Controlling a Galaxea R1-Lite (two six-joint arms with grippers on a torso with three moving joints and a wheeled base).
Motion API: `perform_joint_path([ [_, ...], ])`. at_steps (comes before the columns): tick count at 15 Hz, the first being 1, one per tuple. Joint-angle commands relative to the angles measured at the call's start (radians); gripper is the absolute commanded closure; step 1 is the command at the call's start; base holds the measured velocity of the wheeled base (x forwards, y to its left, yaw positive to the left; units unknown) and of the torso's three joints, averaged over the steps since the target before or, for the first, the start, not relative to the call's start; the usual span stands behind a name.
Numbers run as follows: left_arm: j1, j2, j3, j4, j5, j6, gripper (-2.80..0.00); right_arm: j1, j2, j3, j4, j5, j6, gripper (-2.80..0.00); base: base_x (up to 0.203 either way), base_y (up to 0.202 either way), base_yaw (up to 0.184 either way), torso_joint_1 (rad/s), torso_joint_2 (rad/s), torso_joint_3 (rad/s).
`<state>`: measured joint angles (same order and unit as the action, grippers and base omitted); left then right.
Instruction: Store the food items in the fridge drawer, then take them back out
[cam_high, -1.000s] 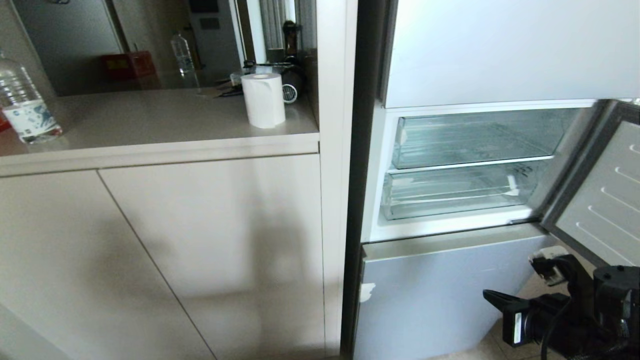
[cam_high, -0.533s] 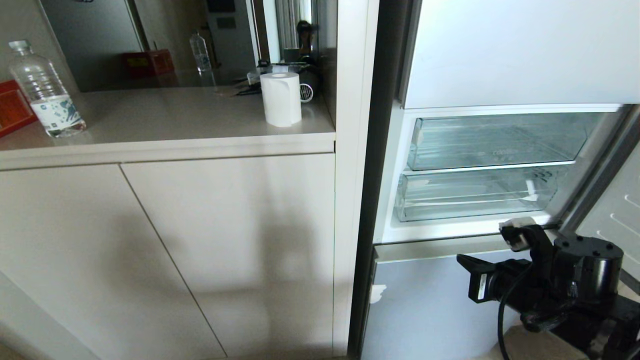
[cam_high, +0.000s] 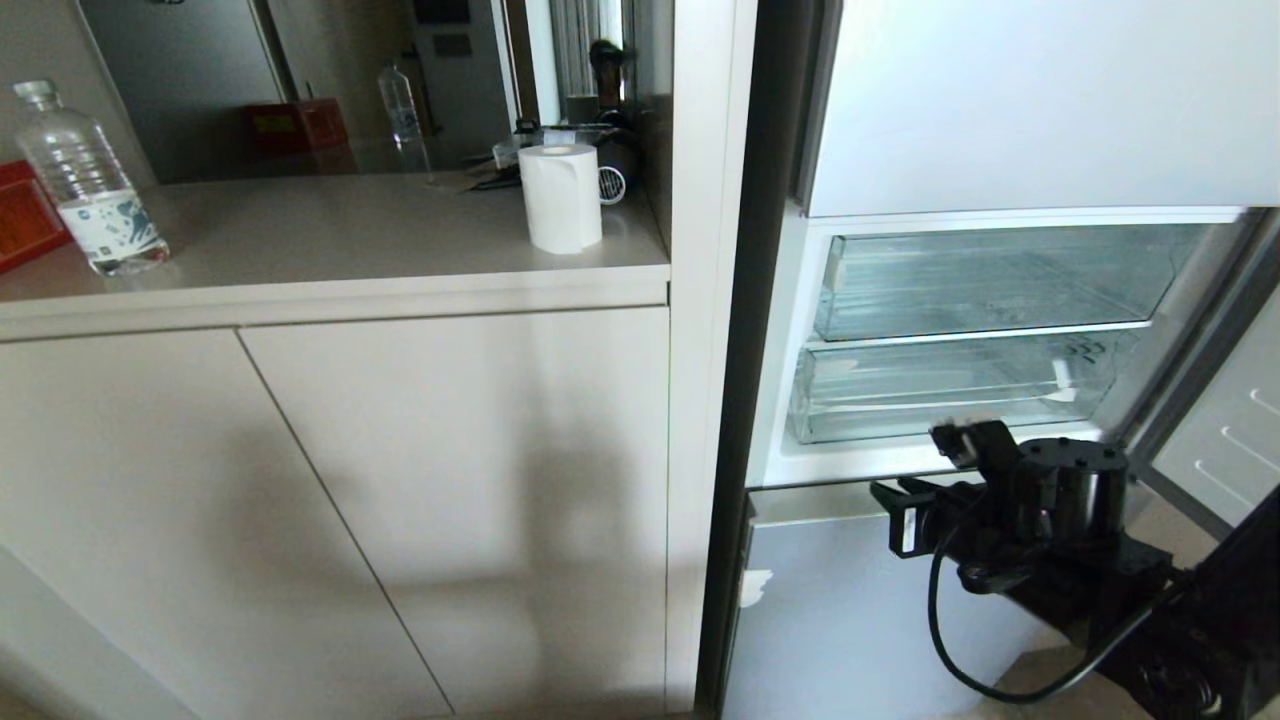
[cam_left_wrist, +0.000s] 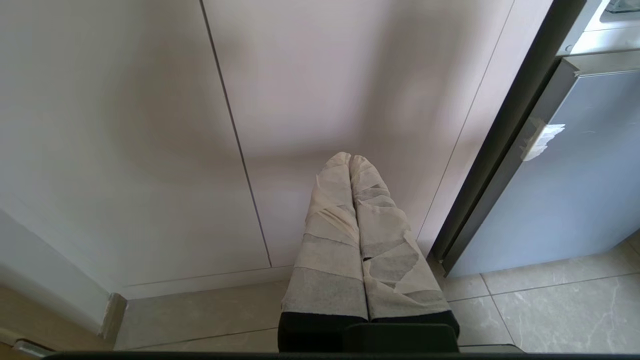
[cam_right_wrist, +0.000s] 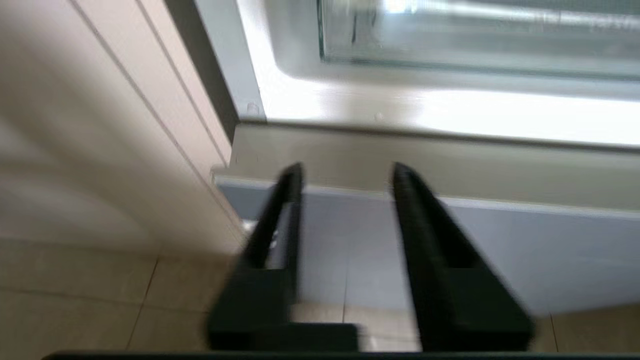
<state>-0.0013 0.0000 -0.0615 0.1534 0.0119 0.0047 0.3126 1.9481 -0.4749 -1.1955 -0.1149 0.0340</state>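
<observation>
The fridge's middle compartment stands open with two clear drawers in it. The lower, stepped-front fridge drawer (cam_high: 950, 395) is pushed in and looks empty; its clear front (cam_right_wrist: 475, 35) also shows in the right wrist view. No food items are in view. My right gripper (cam_high: 888, 497) (cam_right_wrist: 346, 172) hangs just below the compartment's white sill, in front of the silver-blue lower door panel (cam_high: 860, 610). It is open with nothing between its fingers. My left gripper (cam_left_wrist: 350, 159), wrapped in tape, is shut and parked low before the cabinet doors.
The open fridge door (cam_high: 1225, 430) stands at the right, close to my right arm. A beige cabinet (cam_high: 400, 480) fills the left, and its counter holds a paper roll (cam_high: 560, 198) and a water bottle (cam_high: 85, 180). Tiled floor (cam_left_wrist: 550, 305) lies below.
The whole view shifted early on, so the camera moved. My right gripper has moved left at the same height, to just under the compartment's sill.
</observation>
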Motion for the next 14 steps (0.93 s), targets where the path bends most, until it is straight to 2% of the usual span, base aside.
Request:
perform_joint_path([
  [1, 0.0, -0.002, 0.0, 0.0, 0.001, 0.0, 0.0, -0.002, 0.07, -0.095, -0.009, -0.004, 0.001, -2.8, 0.0, 0.0, 0.0, 0.0, 0.0, 0.0],
  [5, 0.0, -0.002, 0.0, 0.002, 0.0, 0.0, 0.0, -0.016, 0.156, -0.256, -0.016, -0.005, -0.006, -2.8, 0.0, 0.0, 0.0, 0.0, 0.0, 0.0],
  [14, 0.0, -0.002, 0.0, 0.001, 0.0, 0.0, 0.0, -0.036, 0.245, -0.388, -0.021, -0.006, 0.003, -2.8, 0.0, 0.0, 0.0, 0.0, 0.0, 0.0],
])
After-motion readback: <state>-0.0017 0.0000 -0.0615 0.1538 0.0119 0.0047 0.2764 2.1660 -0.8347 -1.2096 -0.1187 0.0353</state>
